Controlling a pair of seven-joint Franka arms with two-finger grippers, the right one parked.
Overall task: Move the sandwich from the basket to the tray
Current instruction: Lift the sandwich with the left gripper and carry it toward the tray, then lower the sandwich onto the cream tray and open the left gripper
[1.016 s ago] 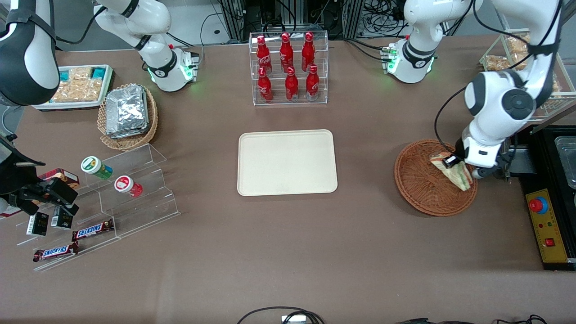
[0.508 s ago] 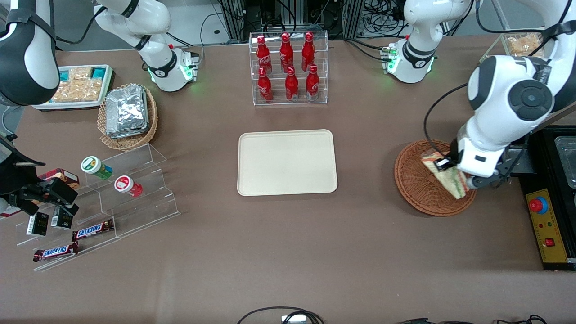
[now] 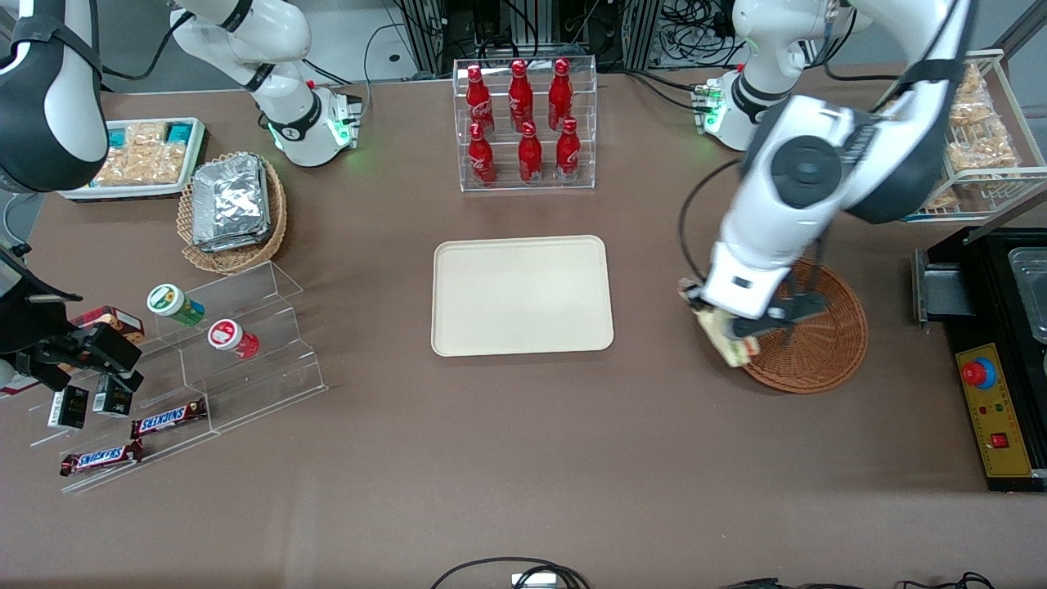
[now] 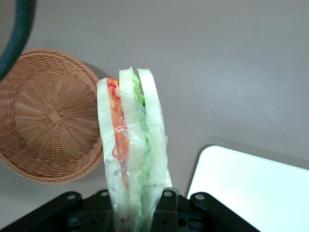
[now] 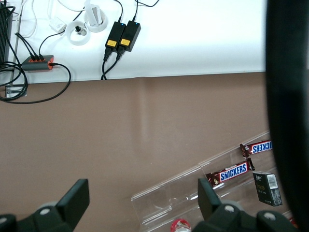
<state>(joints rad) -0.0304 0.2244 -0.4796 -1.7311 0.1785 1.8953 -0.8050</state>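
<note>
**A:** How is the gripper placed, and what is carried in it?

**B:** It is seen right of centre in the front view, at the basket's rim on the side toward the tray. Its fingers are closed on the sandwich, which is clamped at its lower end and stands upright out of the jaws in the wrist view, orange and green filling showing through the clear wrap.

**A:** Where is the sandwich in relation to the wicker basket?

**B:** It is held in the air above the basket's edge, partly over bare table. Nothing can be seen lying in the basket in the wrist view, where the weave is exposed.

**A:** And the cream tray?

**B:** It is found at the centre of the front view, with nothing on it. A strip of brown table lies between it and the gripper. One corner of it is visible in the wrist view, near the sandwich.

**A:** So what is judged done, and what is left?

**B:** Grasping and lifting out appear complete. Carrying across to the tray, lowering and releasing are judged not yet done.
</note>
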